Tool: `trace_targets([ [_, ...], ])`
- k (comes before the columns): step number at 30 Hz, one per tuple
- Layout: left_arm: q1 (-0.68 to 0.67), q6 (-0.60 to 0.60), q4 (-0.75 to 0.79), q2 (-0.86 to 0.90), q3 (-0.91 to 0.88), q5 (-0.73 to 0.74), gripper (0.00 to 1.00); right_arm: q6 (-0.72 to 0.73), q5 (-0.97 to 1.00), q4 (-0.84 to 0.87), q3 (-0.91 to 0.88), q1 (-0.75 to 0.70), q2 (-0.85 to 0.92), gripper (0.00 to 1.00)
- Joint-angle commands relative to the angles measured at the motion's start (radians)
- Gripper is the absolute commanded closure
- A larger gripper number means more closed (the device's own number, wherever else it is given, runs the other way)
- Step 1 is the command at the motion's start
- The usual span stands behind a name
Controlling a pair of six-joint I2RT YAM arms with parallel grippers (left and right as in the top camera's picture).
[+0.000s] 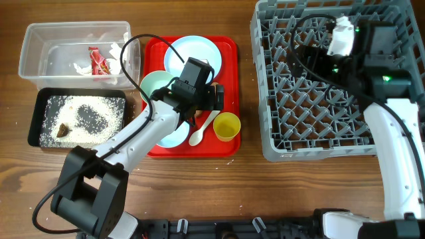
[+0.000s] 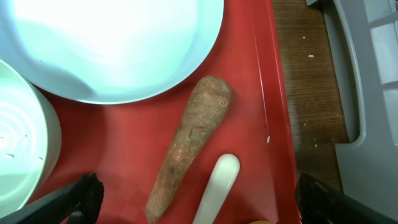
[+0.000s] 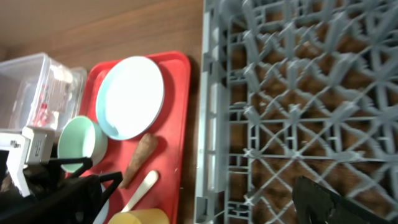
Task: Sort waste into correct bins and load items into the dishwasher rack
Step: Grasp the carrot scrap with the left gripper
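Observation:
My left gripper (image 2: 199,205) is open low over the red serving tray (image 1: 229,66). Its fingers straddle the orange-brown carrot-like piece (image 2: 189,146) and the handle of the white spoon (image 2: 217,186) without touching either. The pale blue plate (image 1: 192,53), whitish bowl (image 1: 156,85), light blue bowl (image 1: 174,135), spoon (image 1: 202,127) and yellow cup (image 1: 226,126) are on the tray. The red wrapper (image 1: 98,61) and white paper (image 1: 116,56) lie in the clear tub (image 1: 40,40). White grains (image 1: 86,116) and a brown lump (image 1: 63,130) lie in the black tray (image 1: 33,123). My right gripper (image 1: 325,41) hangs open and empty over the grey rack (image 1: 279,143).
The rack has nothing in it and stands just right of the red tray, a narrow strip of wooden table between them. The tub and black tray sit one behind the other at the left. The left arm crosses the tray's lower left and hides part of the light blue bowl.

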Motion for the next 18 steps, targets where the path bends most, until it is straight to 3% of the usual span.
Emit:
trace_targets([
  [1,-0.005,0.002,0.003,0.002,-0.001,-0.010,0.00,0.015,-0.043,0.005,0.013,0.020,0.037,0.00],
  [18,-0.005,0.002,0.003,0.002,-0.001,-0.010,0.00,0.014,-0.043,0.006,0.013,0.021,0.043,0.00],
])
